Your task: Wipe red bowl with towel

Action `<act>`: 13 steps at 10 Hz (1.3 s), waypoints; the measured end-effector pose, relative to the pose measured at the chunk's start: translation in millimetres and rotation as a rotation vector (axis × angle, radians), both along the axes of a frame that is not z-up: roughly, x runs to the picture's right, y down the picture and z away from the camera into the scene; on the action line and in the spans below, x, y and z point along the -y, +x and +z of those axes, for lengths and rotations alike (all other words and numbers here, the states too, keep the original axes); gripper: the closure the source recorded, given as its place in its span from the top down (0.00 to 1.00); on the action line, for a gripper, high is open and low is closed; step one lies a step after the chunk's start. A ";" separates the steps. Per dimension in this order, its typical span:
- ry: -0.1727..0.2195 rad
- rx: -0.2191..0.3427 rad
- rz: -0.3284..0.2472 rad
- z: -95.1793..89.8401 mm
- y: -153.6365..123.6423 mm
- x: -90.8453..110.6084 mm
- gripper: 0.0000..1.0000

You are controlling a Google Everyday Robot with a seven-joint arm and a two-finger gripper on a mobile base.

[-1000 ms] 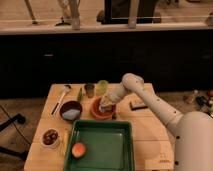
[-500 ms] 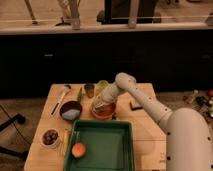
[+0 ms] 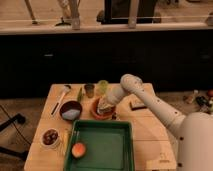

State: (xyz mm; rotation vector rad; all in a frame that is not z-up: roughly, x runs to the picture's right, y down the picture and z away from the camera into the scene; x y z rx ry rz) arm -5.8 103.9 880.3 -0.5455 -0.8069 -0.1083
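The wooden surface (image 3: pixel 150 131) is wide and pale. The white, smooth arm (image 3: pixel 160 110) rises from the lower right, bends at its rounded elbow and slopes down to the left. A green rectangular tray (image 3: pixel 107 150) lies at the front. Just behind it stands the round red bowl (image 3: pixel 96 113). The tool (image 3: pixel 106 103) is down inside this bowl on the pale, crumpled towel (image 3: pixel 104 108); whether it grasps the towel, I cannot tell.

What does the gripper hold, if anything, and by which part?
The gripper, down in the red bowl, seems to hold the pale towel bunched at its tip; which part it grips cannot be told.
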 end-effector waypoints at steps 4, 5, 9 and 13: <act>0.014 -0.057 0.028 0.6 22.1 4.9 0.00; 0.018 -0.064 0.033 3.3 24.7 9.0 0.00; 0.028 -0.036 0.007 15.2 9.0 15.3 0.00; 0.012 0.025 -0.047 7.0 -11.0 3.2 0.00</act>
